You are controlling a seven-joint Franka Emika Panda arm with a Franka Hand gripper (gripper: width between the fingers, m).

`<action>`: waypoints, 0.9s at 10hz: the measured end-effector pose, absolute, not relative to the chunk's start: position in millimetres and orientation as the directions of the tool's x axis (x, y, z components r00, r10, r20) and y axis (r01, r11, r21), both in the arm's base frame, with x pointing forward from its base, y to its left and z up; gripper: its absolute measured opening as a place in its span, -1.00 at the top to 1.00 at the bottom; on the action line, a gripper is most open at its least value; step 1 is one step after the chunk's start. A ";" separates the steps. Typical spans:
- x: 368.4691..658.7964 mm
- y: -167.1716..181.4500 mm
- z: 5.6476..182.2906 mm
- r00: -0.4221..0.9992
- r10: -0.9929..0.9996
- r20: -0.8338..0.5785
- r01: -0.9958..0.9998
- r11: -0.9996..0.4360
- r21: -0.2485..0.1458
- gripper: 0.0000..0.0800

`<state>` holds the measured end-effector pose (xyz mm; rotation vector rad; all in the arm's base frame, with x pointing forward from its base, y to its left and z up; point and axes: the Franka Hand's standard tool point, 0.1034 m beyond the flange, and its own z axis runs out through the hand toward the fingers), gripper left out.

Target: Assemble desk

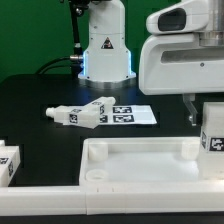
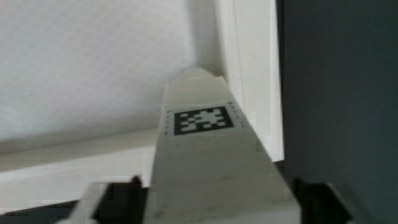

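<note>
The white tabletop panel [image 1: 140, 152] lies flat near the front, raised rim up, with a round socket [image 1: 95, 172] at a corner. My gripper [image 1: 207, 118] is closing on a white square leg [image 1: 213, 138] with a tag, upright over the panel's end at the exterior view's right. In the wrist view the leg [image 2: 210, 140] runs out from between the dark fingers [image 2: 121, 202] of my gripper [image 2: 215, 205], its end in the panel's corner, inside the rim [image 2: 240, 50]. Two loose legs [image 1: 85, 113] lie on the black table behind. Another leg [image 1: 8, 160] lies at the exterior view's left edge.
The marker board [image 1: 132, 115] lies flat behind the panel, next to the loose legs. The long white border rail [image 1: 40, 205] runs along the front edge. The robot base [image 1: 105, 45] stands at the back.
</note>
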<state>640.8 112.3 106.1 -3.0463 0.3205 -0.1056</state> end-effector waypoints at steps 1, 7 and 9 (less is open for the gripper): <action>640.9 111.1 106.2 0.951 -0.304 0.052 -0.299 -0.950 -0.088 0.29; 641.5 115.2 106.3 0.314 -0.948 -0.053 -0.949 -0.311 -0.056 0.29; 642.1 113.3 106.0 0.209 -0.975 -0.074 -0.977 -0.206 -0.057 0.29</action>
